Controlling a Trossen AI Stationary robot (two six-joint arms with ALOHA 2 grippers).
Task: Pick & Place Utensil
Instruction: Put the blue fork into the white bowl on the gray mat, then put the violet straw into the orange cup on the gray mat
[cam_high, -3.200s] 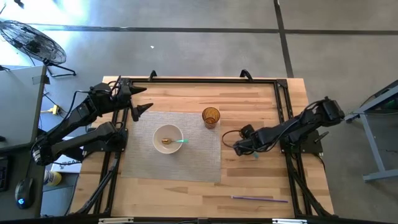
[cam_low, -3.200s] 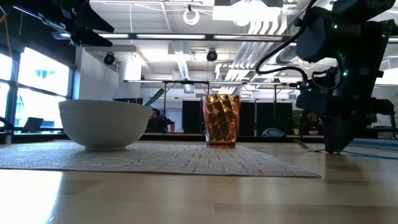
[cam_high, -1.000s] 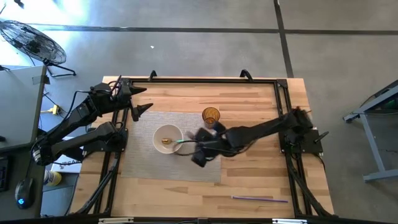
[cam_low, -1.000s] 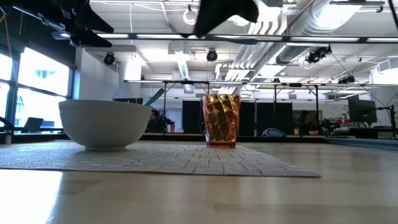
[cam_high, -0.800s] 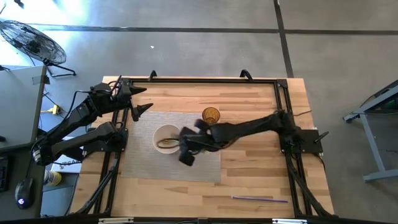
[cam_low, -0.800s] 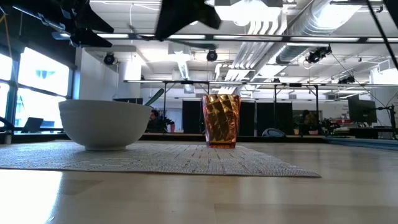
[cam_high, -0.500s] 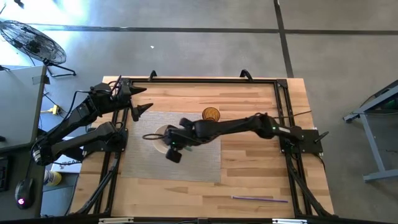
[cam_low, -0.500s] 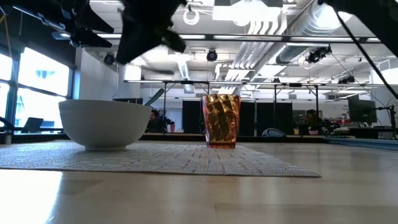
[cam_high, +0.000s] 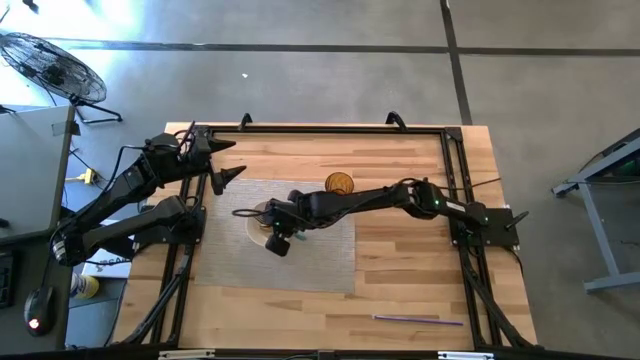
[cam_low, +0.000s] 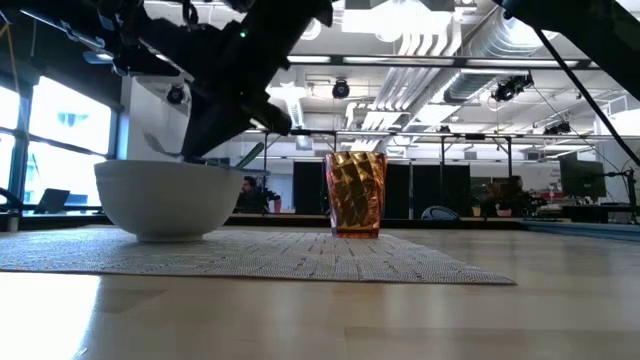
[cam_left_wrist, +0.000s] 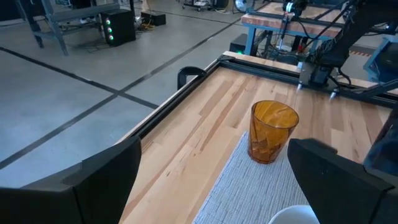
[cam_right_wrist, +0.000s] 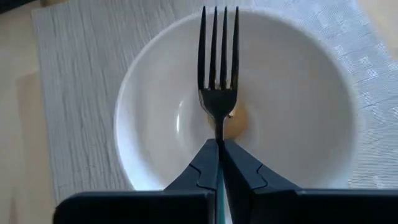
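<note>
Reaching across from the worktop's right side, the right arm now holds its fingers (cam_right_wrist: 219, 163) over the white bowl (cam_right_wrist: 149, 93). They are pinched shut on a black fork (cam_right_wrist: 217, 68), prongs over the middle. Best to lower gently, then let go. The left arm's fingers (cam_high: 222, 160) wait wide open by the mat (cam_high: 330, 262).

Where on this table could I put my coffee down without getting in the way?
The bare wood between the grey woven placemat and the thin purple stick near the front edge is free. The middle is crowded: the right hand holds a dark fork over the white bowl, beside the amber faceted cup. The left hand waits at the back-left corner.
</note>
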